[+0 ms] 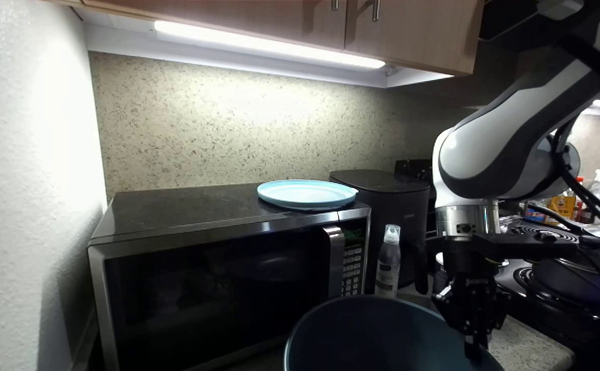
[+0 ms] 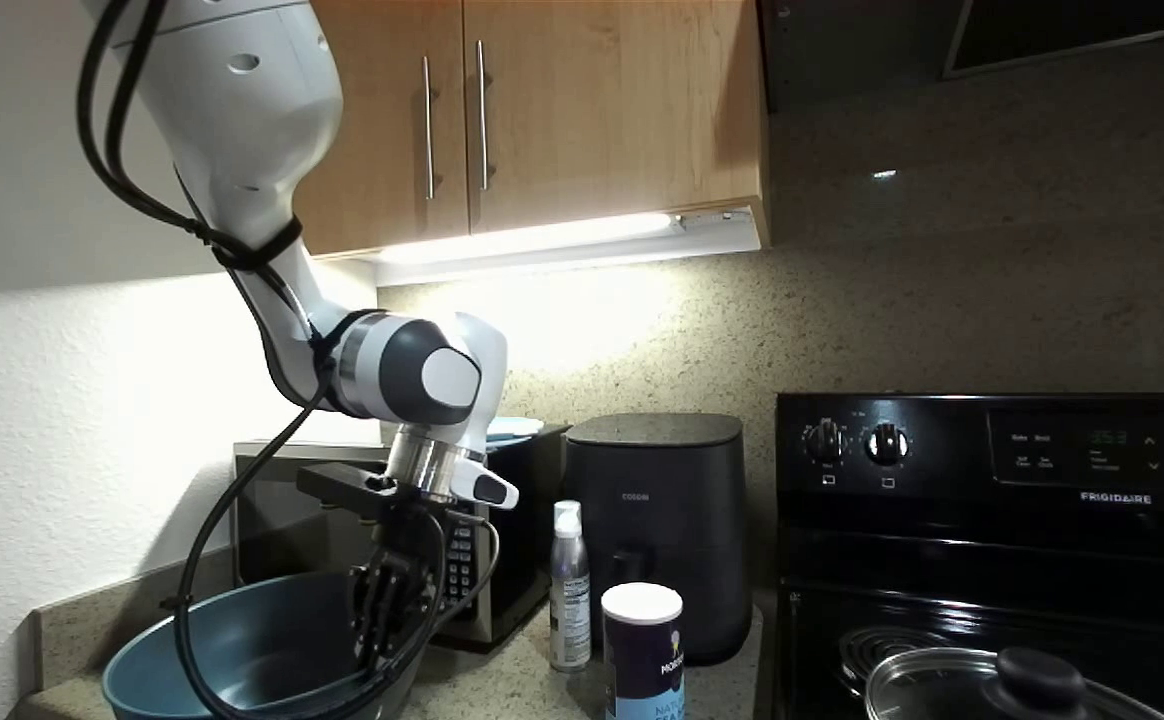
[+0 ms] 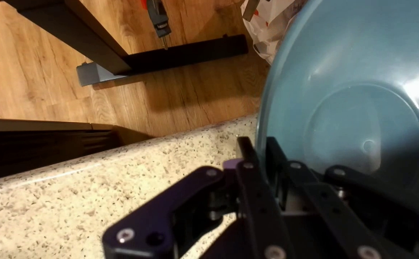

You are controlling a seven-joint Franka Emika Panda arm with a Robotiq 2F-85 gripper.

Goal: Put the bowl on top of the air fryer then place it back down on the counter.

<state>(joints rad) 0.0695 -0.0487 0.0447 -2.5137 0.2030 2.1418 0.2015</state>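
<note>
At the counter [image 3: 69,201], in front of the microwave [image 1: 202,304], is the bowl [image 3: 353,108]; the gripper [image 3: 261,147] has its jaws clamped on the bowl rim, one inside, one outside.

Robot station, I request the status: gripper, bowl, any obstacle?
Gripper closed on rim of bowl. Bowl not yet on air fryer. Possible obstacles before it: spray can, salt container.

All three views cut off the bowl [image 1: 382,337] at an edge.
</note>
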